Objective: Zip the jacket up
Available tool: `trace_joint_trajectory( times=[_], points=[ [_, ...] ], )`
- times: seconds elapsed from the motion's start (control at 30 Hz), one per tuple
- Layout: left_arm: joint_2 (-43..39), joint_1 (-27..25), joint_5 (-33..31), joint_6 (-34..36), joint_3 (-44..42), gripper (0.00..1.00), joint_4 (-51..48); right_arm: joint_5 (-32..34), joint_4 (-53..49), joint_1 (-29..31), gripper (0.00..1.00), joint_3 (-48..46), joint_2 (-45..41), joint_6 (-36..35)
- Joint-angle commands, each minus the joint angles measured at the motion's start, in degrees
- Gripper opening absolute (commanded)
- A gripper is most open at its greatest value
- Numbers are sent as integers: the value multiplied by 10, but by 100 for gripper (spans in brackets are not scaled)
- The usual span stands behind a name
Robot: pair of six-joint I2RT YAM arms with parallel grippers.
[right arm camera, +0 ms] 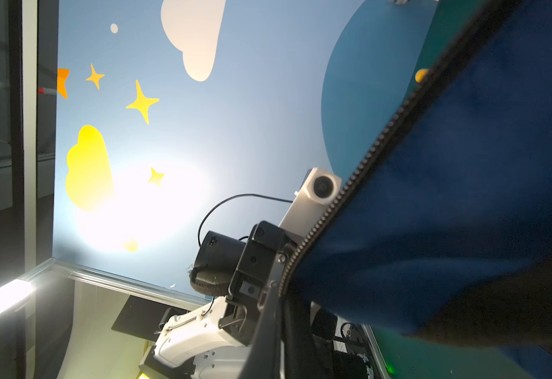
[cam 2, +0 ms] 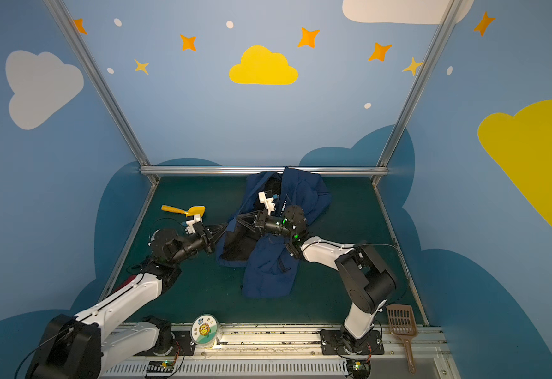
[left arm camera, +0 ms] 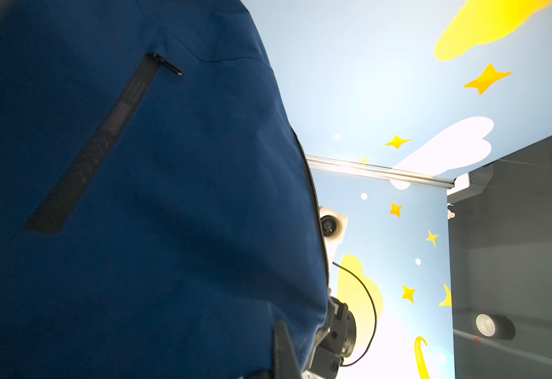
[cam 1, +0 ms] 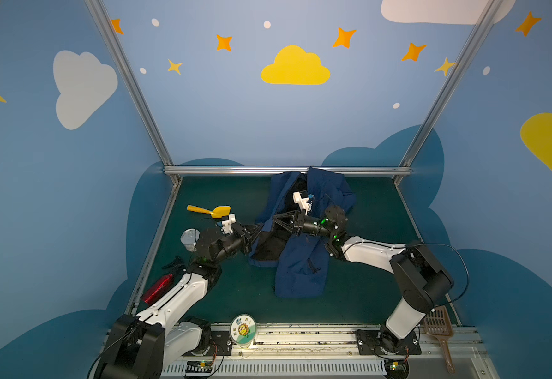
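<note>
Surface: a dark green mat (cam 1: pixel 366 279), boxed by an aluminium frame (cam 1: pixel 284 170). The blue walls (cam 1: pixel 235 115) are painted with clouds and stars.

The jacket (cam 1: pixel 301 275), navy, is laid crumpled at mid-frame in both top views. Its top is pushed against the rear rail and black lining is turned out on its left side.

The left gripper (cam 1: pixel 261 226) and right gripper (cam 1: pixel 274 217) are found tip to tip at the jacket's raised left front edge. Both jaw pairs are pressed together on that edge.

White chest lettering (cam 2: pixel 284 206) is made out in a top view. The pocket zipper (left arm camera: pixel 104 137) is seen close in the left wrist view, where fabric fills the left of the frame. The front zipper teeth (right arm camera: pixel 366 157) are resolved only in the right wrist view, running diagonally down to a finger (right arm camera: pixel 268 344) at lower centre.

Around:
- A yellow scoop (cam 1: pixel 209 210) is placed left of the jacket.
- A clear cup (cam 1: pixel 189 239) and a red item (cam 1: pixel 158 288) are partly hidden by the left arm (cam 1: pixel 182 295).
- A sunflower-labelled tub (cam 1: pixel 242 329) is set at the lower edge.
- A brown slotted scoop (cam 1: pixel 438 328) is seen at lower right.
- Part of the upper lining is covered by the right wrist camera mount (cam 1: pixel 302 200).
</note>
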Motion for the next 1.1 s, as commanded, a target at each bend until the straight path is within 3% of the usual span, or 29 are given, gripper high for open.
trace_joint_trajectory(
  times=[0.0, 0.87, 1.07],
  points=[
    [-27, 1, -6, 30, 12, 4, -51, -18, -6, -6, 0, 39, 25, -2],
    [-19, 1, 4, 25, 28, 9, -41, -46, -110, 24, 0, 89, 82, -33],
    [-16, 1, 3, 24, 24, 21, -39, -51, -130, 29, 0, 88, 77, -44]
  ],
)
